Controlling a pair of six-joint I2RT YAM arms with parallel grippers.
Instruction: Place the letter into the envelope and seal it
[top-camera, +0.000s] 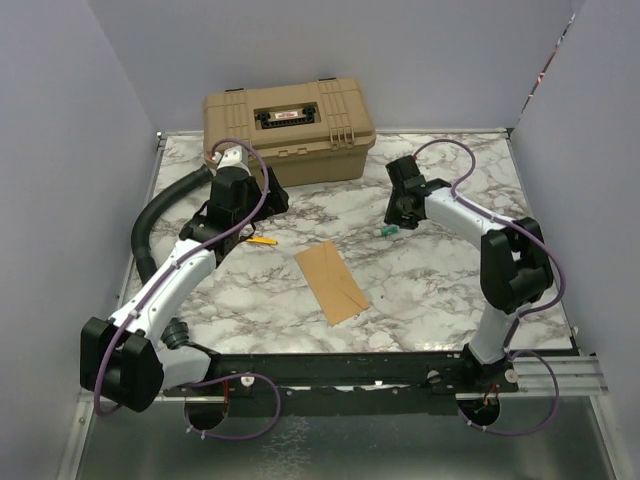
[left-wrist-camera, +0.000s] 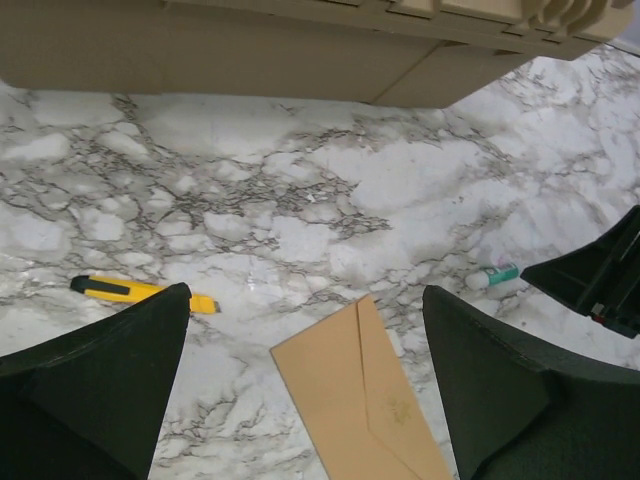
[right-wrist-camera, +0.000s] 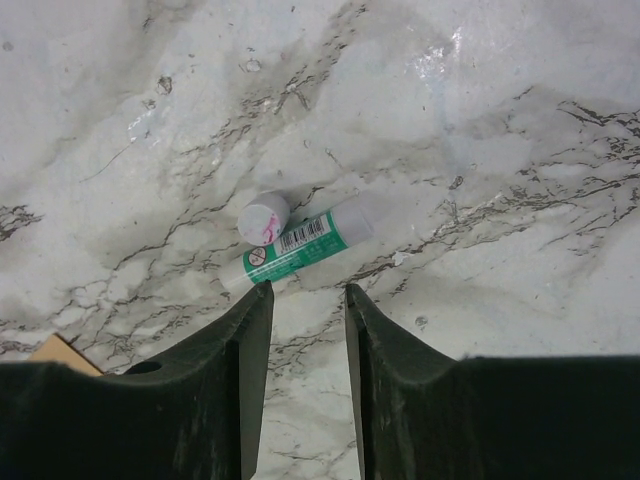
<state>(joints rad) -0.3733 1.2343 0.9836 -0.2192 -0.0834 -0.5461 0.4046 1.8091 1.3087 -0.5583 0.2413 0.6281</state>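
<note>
Spread wide on the left gripper (left-wrist-camera: 305, 300): both dark fingers (left-wrist-camera: 110, 390) far apart, clamping nothing and touching nothing. Hovering over the marble table (left-wrist-camera: 300, 180), with the upper end of the envelope (left-wrist-camera: 360, 410) showing in the gap below. Lying flat there, kraft-brown, seams facing up, slanted across the marble. Placed between the two arms in the top view, near the middle of the table. Just beyond the left finger, a yellow utility knife (left-wrist-camera: 140, 292) flat on the marble, apart from the envelope. Farther back, the long wall of a tan plastic case (left-wrist-camera: 300, 50) along the rear of the table.

Parted only a little on the right gripper (right-wrist-camera: 307, 292): a narrow slot between the fingers, with nothing in it. Held low over the marble, well apart from the envelope. Just past the tips, a green-and-white glue stick (right-wrist-camera: 305, 243) lying on its side. Beside its barrel and touching it, a small white cap (right-wrist-camera: 265, 217), off the stick. Too close between the near end of the stick and one fingertip to tell contact from a hair's gap. At the lower left edge of the right wrist view, one tan corner of the envelope, apart from the stick.
</note>
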